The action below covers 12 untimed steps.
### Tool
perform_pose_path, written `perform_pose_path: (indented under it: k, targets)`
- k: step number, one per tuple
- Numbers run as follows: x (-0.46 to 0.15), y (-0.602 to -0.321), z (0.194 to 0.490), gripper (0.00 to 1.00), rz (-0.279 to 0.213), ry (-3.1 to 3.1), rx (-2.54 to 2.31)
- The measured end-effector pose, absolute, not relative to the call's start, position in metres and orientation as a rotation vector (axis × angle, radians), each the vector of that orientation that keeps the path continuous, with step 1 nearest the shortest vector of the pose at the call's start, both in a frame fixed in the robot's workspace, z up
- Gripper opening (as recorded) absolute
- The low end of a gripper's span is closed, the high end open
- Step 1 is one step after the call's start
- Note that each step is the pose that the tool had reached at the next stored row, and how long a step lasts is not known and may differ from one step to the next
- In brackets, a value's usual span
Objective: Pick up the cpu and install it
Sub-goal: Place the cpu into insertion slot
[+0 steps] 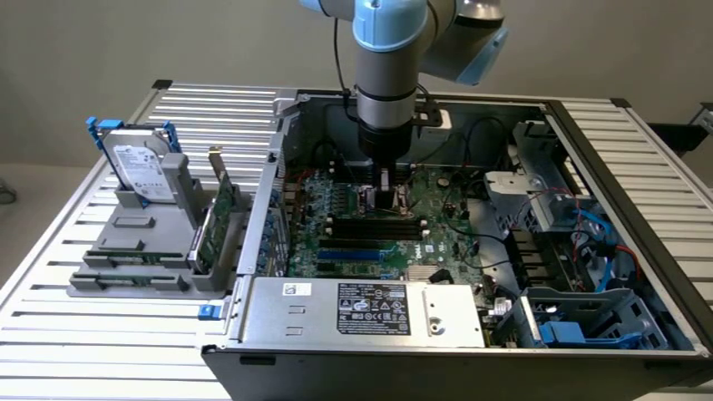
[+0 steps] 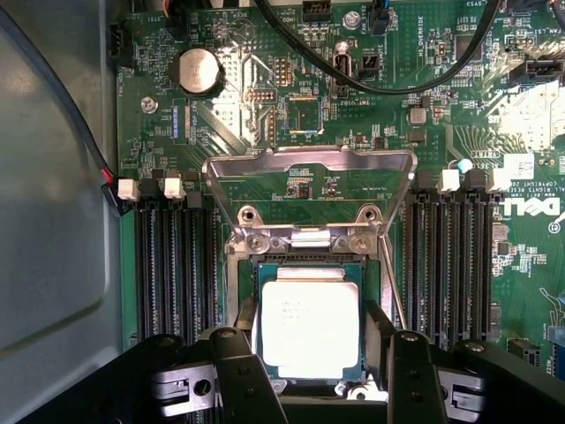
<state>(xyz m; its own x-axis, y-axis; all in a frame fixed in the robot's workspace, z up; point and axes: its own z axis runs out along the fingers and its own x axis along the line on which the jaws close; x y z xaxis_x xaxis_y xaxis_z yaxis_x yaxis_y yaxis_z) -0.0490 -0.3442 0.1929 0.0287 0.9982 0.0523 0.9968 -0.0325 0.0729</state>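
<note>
Gripper (image 2: pixel 314 358) pinching the cpu (image 2: pixel 311 322) at the open socket (image 2: pixel 305 238), arm (image 1: pixel 390 58) upright, wrist pointing straight down

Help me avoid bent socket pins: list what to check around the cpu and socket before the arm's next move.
1. Load plate swung up, off the socket: ok.
2. cpu inside the socket frame, edges parallel to it: ok.
3. cpu seated fully flat: cannot tell.
4. gripper centred over the cpu: ok.
5. cpu held or free: cannot tell.
6. Black cable away from the socket: ok.
</note>
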Motion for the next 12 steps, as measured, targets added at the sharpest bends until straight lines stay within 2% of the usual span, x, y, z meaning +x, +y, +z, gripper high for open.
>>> perform_pose_path:
  k: [9,10,11,12]
  targets:
    - [-0.0488,-0.3439,0.1925,0.55,0.141,2.174,2.242]
    - [-0.0487,-0.3437,0.1921,0.56,0.142,2.174,2.242]
    - [-0.0487,-0.3438,0.1923,0.62,0.141,2.174,2.242]
    - [-0.0489,-0.344,0.1926,0.62,0.14,2.174,2.242]
